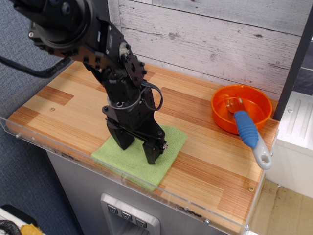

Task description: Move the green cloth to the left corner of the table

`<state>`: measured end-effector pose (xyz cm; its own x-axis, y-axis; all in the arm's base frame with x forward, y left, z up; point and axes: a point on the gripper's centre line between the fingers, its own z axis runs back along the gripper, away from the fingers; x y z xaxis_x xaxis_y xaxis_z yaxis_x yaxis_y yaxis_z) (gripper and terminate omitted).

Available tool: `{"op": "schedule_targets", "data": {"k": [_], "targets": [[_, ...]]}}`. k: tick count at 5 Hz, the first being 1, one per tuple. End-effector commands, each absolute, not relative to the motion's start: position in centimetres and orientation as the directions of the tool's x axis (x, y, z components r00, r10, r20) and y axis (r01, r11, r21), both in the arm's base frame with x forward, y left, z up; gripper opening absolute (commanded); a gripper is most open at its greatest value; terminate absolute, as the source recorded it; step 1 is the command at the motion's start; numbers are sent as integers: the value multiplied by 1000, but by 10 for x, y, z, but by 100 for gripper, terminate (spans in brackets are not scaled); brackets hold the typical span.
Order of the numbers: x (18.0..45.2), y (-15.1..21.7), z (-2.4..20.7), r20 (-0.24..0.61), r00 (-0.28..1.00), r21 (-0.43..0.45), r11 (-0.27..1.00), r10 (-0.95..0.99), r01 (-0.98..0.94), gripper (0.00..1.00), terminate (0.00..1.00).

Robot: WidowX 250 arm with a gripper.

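Pressing black gripper (138, 150), jaws spread, tips down on flat lime-green microfibre cloth (139, 156), nothing clamped. Risks: slipping, bunching, snagging clear acrylic table rim (73, 157).

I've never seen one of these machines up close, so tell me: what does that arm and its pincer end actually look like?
The arm is all matte black, built from chunky rounded segments with small silver screws and round joint discs. A thin black cable loops out near the wrist. It narrows to a gripper with two blunt black jaws. No coloured markings are visible.

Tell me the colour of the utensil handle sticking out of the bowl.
Blue handle with a grey-white end, clearest in the only view.
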<state>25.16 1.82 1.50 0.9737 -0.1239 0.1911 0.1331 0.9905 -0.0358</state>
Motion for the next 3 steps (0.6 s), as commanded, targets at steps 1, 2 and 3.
{"op": "schedule_targets", "data": {"k": [1, 2, 3], "targets": [[261, 53, 13, 184, 977, 0, 994, -111, 113, 100, 0], [266, 75, 11, 188, 978, 12, 996, -93, 93, 100, 0], [264, 101, 11, 183, 981, 32, 997, -68, 63, 100, 0]]}}
